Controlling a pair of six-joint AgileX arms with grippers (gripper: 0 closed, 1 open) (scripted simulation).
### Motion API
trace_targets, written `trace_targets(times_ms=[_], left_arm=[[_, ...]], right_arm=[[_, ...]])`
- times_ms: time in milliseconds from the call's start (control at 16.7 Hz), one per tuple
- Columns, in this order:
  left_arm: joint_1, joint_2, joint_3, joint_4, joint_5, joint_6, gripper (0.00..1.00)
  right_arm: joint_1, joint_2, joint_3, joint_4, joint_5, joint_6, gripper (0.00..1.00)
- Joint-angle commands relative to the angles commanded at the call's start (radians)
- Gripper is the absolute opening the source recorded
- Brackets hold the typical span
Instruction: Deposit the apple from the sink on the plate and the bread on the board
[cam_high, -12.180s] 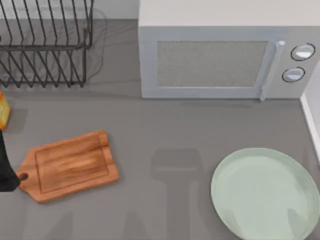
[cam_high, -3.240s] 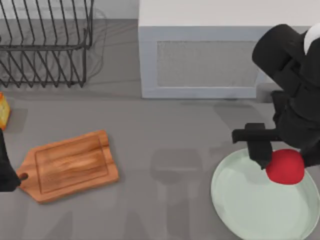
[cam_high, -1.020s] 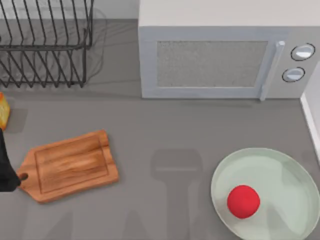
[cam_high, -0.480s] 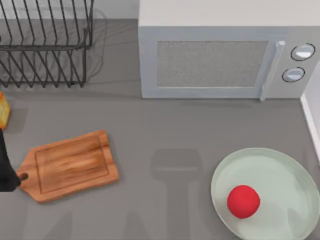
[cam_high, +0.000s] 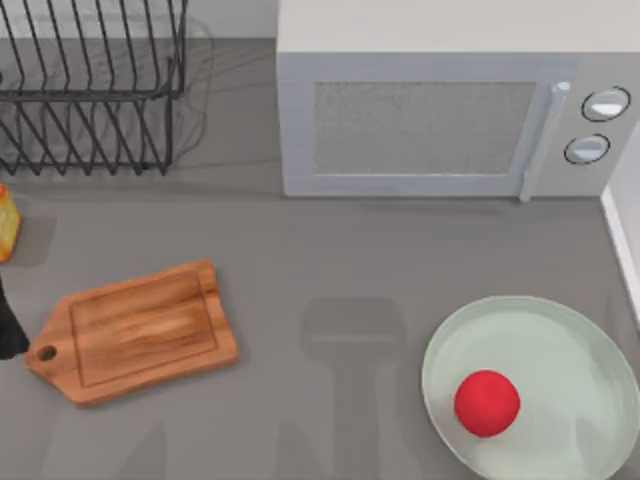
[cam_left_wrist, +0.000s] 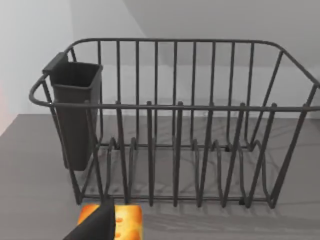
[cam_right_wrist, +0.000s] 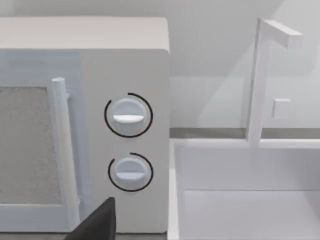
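Largest first: the plate (cam_high: 560, 345) at the table's right already holds the apple (cam_high: 487, 403), so step 1 of 2 looks done. The board (cam_high: 140, 330) at the left lies bare. The bread (cam_high: 7, 222) sits at the left edge, before the dish rack (cam_left_wrist: 175, 125). Our left gripper (cam_left_wrist: 95, 227) hovers near it; we cannot tell its fingers' state. Next we must grasp the bread.

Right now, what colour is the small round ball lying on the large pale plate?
Plain red, smooth, without pattern: the small round ball on the large pale grey-green plate shows best in the top view.
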Motion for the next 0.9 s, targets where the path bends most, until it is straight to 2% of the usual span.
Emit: trace_targets(times_ms=[240,720,900], left_arm=[[0.01,0.314,0.281,-0.138,0.011,-0.004,1.0],[0.054,1.246,0.955,-0.565,0.025,0.026,1.0],[0.077,1.535,1.17,-0.732,0.023,0.054,1.0]], right_arm=[[0.0,0.0,0.0,0.0,0.0,0.0,1.0],[0.0,0.0,0.0,0.0,0.0,0.0,1.0],[0.0,0.0,0.0,0.0,0.0,0.0,1.0]])
